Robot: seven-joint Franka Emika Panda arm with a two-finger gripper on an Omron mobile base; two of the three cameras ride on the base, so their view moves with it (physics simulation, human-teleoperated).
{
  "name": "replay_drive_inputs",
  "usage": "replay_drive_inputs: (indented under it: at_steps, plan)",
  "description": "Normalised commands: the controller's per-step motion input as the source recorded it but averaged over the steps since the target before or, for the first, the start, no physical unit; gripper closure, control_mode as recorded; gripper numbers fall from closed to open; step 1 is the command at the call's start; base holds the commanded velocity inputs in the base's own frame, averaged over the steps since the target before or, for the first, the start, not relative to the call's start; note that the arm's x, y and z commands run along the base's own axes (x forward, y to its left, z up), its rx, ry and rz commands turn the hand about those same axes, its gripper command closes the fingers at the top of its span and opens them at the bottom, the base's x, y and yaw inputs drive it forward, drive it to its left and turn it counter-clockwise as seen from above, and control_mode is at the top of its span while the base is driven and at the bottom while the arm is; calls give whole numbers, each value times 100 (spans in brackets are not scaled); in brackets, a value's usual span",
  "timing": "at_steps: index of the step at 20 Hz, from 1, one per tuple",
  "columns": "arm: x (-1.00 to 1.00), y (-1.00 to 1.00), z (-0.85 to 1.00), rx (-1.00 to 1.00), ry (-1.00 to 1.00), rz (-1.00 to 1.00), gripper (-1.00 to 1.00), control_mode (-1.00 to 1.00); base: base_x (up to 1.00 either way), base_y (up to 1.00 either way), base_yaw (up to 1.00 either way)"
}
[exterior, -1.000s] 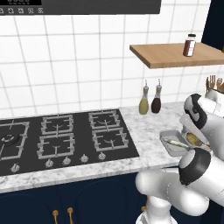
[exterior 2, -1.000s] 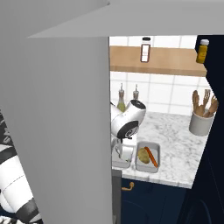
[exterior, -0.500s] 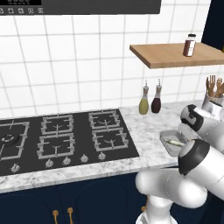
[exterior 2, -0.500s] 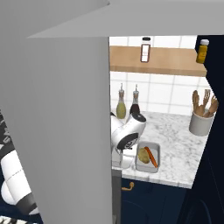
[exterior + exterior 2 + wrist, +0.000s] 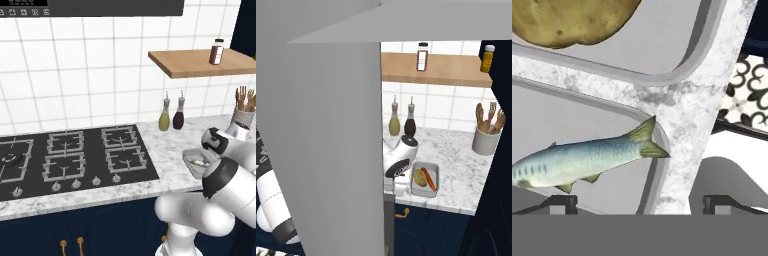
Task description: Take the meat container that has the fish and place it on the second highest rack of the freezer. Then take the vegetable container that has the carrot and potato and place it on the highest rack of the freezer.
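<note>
The meat container (image 5: 587,107) is a shallow grey tray holding a silvery fish (image 5: 577,160), at the lower left of the hand view. My gripper (image 5: 641,204) is open just above it, one dark fingertip (image 5: 559,202) over the tray and the other outside, with the tray's right rim between them. The vegetable container (image 5: 662,40) lies right beside it, a potato (image 5: 567,20) showing in it. From the right base, the vegetable container (image 5: 432,172) holds the potato and a carrot (image 5: 429,178) near the counter's front edge. The meat container (image 5: 196,162) peeks from behind my arm.
A large grey freezer door (image 5: 321,125) stands open at the left of the right base view. Two bottles (image 5: 171,114) stand by the tiled wall, a utensil crock (image 5: 485,140) at the right. A wooden shelf (image 5: 200,62) hangs above; the stove (image 5: 70,157) lies left.
My hand has come down toward the counter and the fish container. The containers have not moved.
</note>
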Motion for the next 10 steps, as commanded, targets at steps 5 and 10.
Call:
replay_drive_inputs:
  at_steps: [5,10]
  plan:
    - [15,0,-29,-4,-5,5,-100,-100,0,0,0]
    - [20,0,-21,0,-1,0,-100,-100,0,0,0]
